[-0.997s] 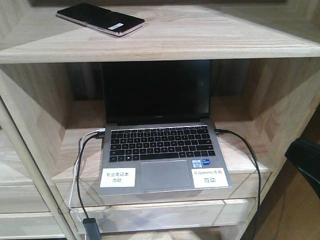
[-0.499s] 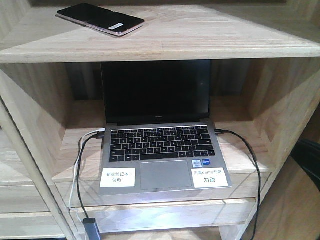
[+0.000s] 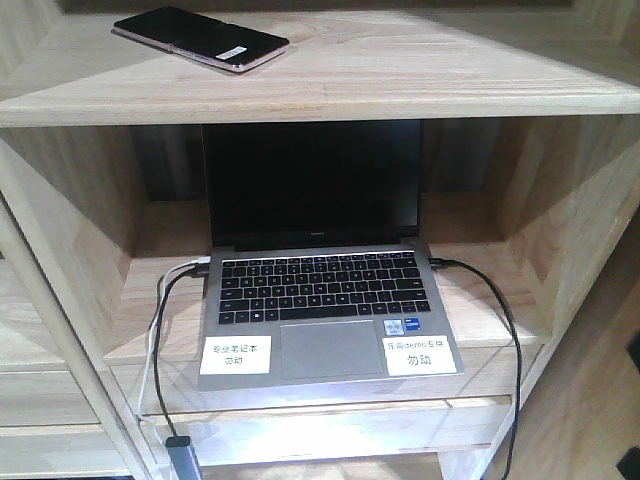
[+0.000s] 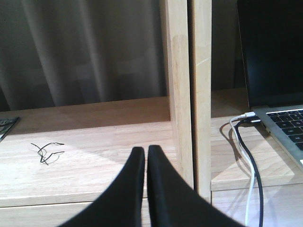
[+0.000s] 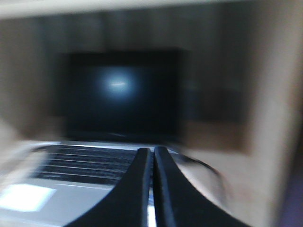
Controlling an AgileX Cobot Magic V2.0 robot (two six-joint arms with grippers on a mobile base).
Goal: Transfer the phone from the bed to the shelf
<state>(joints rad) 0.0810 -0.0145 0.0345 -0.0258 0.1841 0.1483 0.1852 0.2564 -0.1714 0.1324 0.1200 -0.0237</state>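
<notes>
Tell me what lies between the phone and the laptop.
In the front-facing view, one thick plank of the shelf separates them: the phone lies on top of it, and the laptop sits open in the compartment beneath.

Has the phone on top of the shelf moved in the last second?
No. The phone lies at the same spot and angle on the shelf's top board, above the laptop.

A grey laptop [image 3: 325,300] is sitting open, its screen dark. Two white labels [image 3: 236,355] are flanking its trackpad. A black cable [image 3: 497,320] and a white cable [image 3: 155,340] are hanging from its sides.
</notes>
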